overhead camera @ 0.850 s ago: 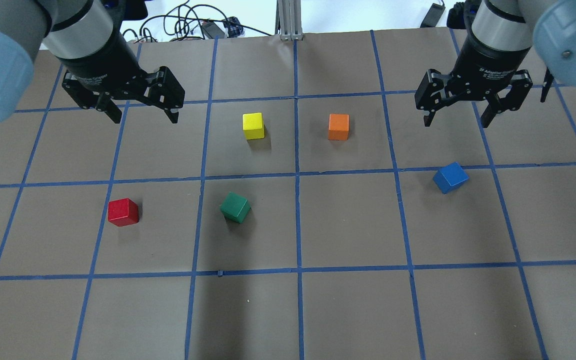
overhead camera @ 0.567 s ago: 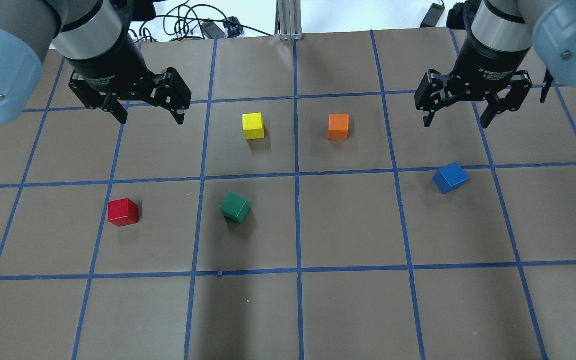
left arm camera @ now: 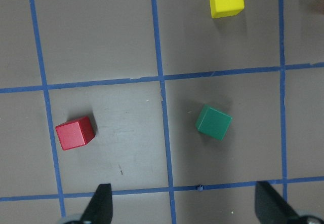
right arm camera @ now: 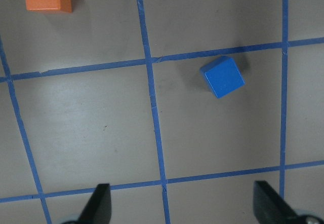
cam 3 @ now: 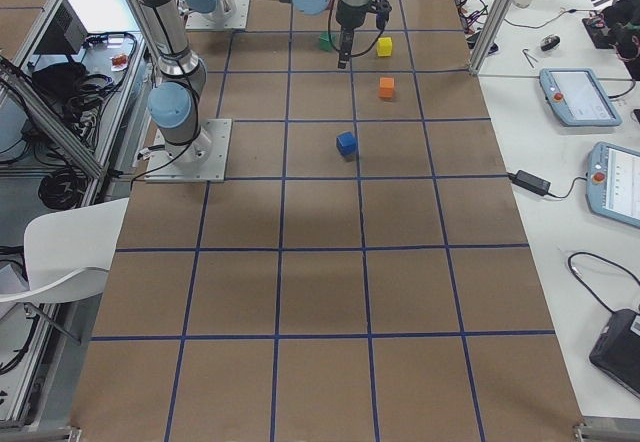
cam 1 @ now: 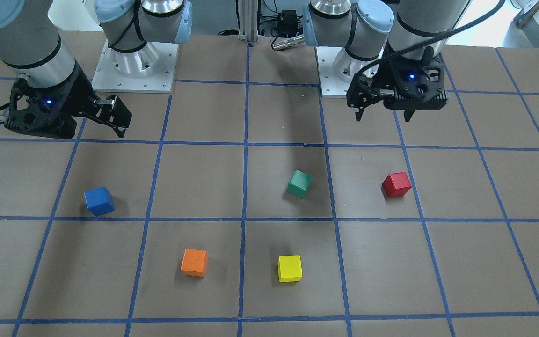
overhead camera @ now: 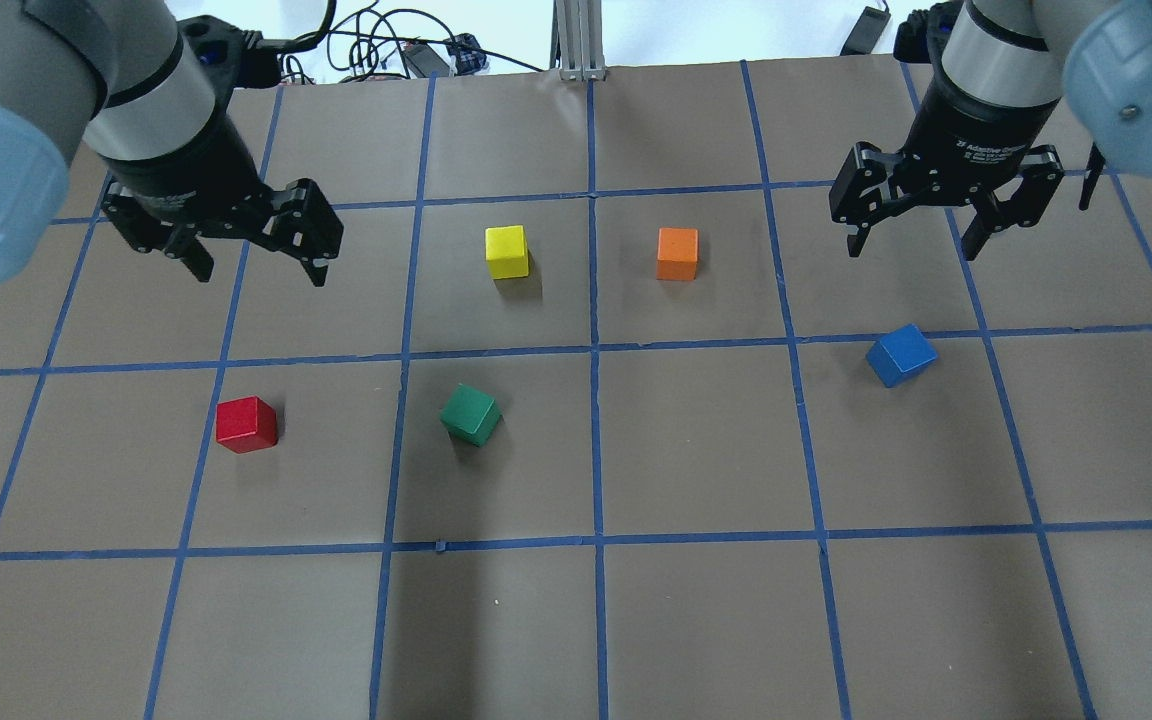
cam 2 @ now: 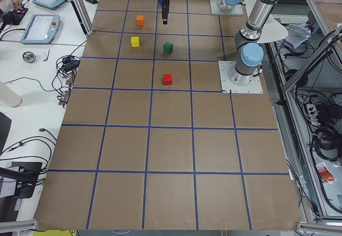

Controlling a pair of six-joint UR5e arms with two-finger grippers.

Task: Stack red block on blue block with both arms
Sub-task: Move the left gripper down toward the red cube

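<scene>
The red block sits on the brown gridded table on the left side; it also shows in the left wrist view and the front view. The blue block sits turned at an angle on the right side, and shows in the right wrist view. My left gripper is open and empty, high above the table, beyond the red block. My right gripper is open and empty, high above the table, beyond the blue block.
A green cube lies right of the red block. A yellow cube and an orange cube stand further out near the middle. Cables and a metal post are at the far edge.
My left gripper has shifted left and closer to the red block, still open. My right gripper has hardly moved. The blocks have not moved.
</scene>
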